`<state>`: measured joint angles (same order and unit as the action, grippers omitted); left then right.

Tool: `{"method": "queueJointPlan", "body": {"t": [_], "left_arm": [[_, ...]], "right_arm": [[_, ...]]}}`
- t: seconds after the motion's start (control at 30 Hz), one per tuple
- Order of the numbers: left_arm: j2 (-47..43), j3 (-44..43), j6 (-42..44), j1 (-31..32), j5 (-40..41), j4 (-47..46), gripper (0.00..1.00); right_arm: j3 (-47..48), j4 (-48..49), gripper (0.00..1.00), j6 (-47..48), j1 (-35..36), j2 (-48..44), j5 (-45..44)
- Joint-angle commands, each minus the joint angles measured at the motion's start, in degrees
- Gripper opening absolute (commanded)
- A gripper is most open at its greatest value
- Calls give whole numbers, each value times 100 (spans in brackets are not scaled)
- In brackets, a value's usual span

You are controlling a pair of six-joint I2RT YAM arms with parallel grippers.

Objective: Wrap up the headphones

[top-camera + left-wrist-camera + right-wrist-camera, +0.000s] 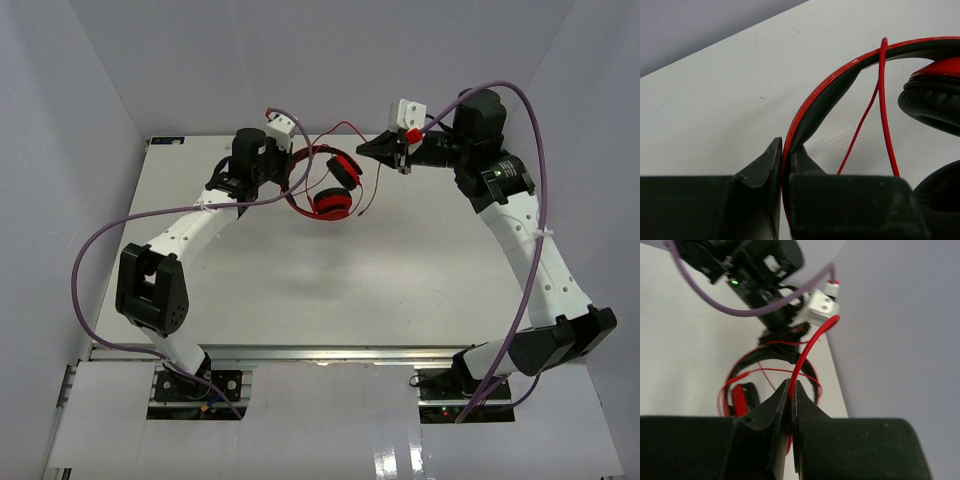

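Headphones (pixel 328 190) are hanging between your grippers over the far middle of the table (pixel 420 280). Your left gripper (pixel 784 155) is pinching the headband (pixel 815 100). Your right gripper (pixel 791 390) is pinching the red cable (pixel 807 352), which is stretching rightward from the headband.

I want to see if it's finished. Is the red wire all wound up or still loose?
Still loose: the wire hangs in open loops by the headphones, one stretch pinched in the right tool.
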<state>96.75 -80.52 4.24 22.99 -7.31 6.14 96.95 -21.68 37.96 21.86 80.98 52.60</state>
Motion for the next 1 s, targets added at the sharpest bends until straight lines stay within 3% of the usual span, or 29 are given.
{"method": "queueJointPlan", "body": {"t": [0.0, 0.37, 0.6, 0.73, 0.83, 0.97], "left_arm": [[-674, 491, -60, -31, -1156, -561, 0], [-1272, 1240, -37, -49, -2405, -913, 0], [-1378, 1060, -345, -49, -2984, -953, 0], [-1382, 972, -330, -49, -3046, -850, 0], [-1380, 1042, -140, -49, -2716, -725, 0], [-1175, 1114, -17, -82, -2311, -763, 0]], "right_arm": [[194, 345, 8, -221, -105, 74, -1522], [210, 771, 8, -1028, -296, 268, -2709], [-510, 808, 8, -866, -296, 40, -1938], [-546, 908, 8, -881, -506, -49, -2357], [-493, 1217, 8, -1289, -1065, -211, -1489], [-277, 1144, 8, -1506, -1144, -282, -270]]}}
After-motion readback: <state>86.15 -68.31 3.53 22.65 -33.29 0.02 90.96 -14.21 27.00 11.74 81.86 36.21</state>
